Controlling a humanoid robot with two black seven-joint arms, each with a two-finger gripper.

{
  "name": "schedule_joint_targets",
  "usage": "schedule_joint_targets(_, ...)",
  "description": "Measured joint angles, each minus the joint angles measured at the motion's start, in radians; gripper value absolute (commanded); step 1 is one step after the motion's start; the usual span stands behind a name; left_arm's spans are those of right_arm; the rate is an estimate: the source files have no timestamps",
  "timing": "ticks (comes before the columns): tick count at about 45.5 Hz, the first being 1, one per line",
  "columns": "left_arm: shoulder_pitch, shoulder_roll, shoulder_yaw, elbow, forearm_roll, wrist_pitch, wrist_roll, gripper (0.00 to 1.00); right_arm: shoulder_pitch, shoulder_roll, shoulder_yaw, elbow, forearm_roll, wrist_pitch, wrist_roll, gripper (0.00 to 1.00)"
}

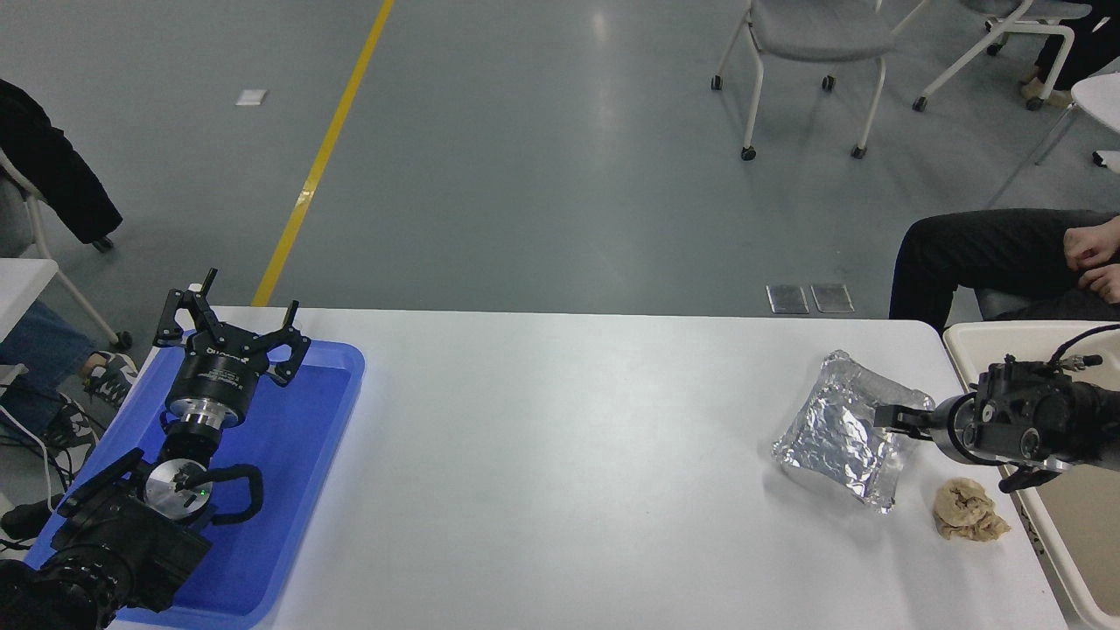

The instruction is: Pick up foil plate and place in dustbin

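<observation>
The foil plate (844,429) is a shiny, wrinkled, roughly square tray lying on the white table near its right end. My right gripper (885,417) comes in low from the right edge and points left, with its tip at the plate's right rim. I cannot tell whether it grips the rim. The dustbin (964,336) is a cream bin with a thick rim standing just off the table's right edge, under my right arm. My left gripper (229,325) is parked at the lower left over the blue tray, open and empty.
A tan wadded paper lump (969,511) lies just in front of the foil plate's right corner. A flat blue tray (302,437) fills the table's left end. A seated person's leg (980,254) and hands (1094,255) are beyond the far right corner.
</observation>
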Motion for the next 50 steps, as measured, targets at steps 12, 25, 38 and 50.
schedule_joint_targets(12,0.000,0.000,0.000,0.000,0.000,0.000,0.000,1.00,-0.046,0.023,0.015,-0.037,0.002,-0.015,0.001,0.68)
schedule_joint_targets(25,0.000,0.001,0.000,0.000,0.000,0.000,0.000,1.00,-0.070,0.032,0.032,-0.047,0.001,-0.020,0.004,0.29)
schedule_joint_targets(38,0.000,0.001,0.000,0.000,0.000,0.000,0.001,1.00,-0.076,0.041,0.038,-0.048,0.000,-0.028,0.011,0.00)
schedule_joint_targets(50,0.000,-0.001,0.000,0.000,0.000,0.000,0.001,1.00,-0.058,0.043,0.038,-0.037,-0.003,-0.036,0.015,0.00)
